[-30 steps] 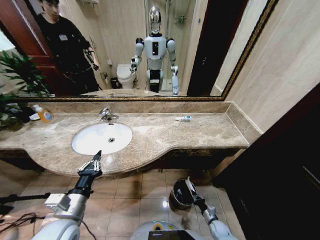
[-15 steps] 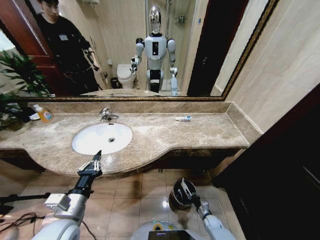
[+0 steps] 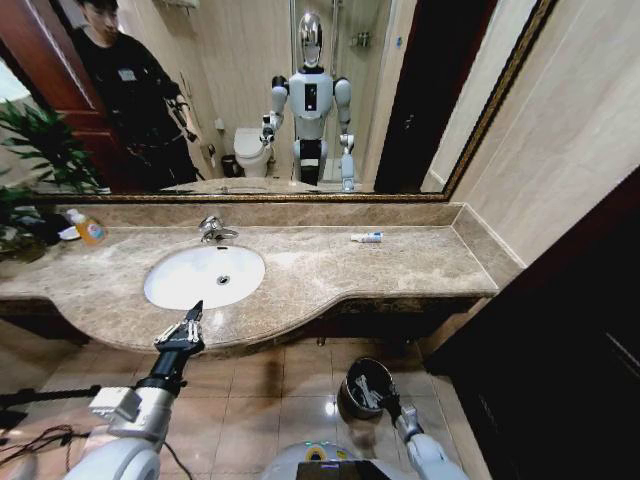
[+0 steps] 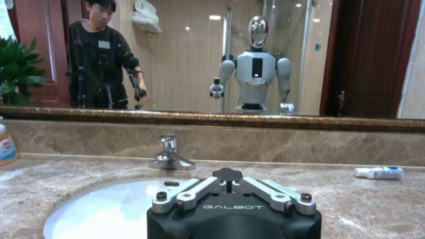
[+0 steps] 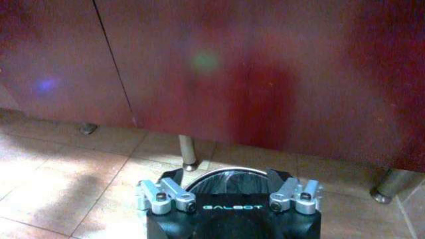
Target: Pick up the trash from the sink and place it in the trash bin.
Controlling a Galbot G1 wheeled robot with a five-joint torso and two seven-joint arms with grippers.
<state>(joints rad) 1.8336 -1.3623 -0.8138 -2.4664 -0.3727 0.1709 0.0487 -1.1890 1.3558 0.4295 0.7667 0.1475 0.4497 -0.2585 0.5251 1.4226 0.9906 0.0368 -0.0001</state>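
Low at the frame's bottom, right gripper (image 3: 368,392) hangs over trash bin (image 3: 352,402), jaws spread; left gripper (image 3: 186,322), jaws closed, fronts sink (image 3: 204,276).

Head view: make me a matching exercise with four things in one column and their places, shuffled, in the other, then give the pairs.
Things:
1. left gripper
2. right gripper
3. toiletry tube
4. orange bottle

Places:
A. over the trash bin on the floor
B. on the countertop, toward the right wall
C. at the front edge of the counter, before the sink
D. at the counter's far left, near the plant

Pairs: 1-C, 2-A, 3-B, 4-D
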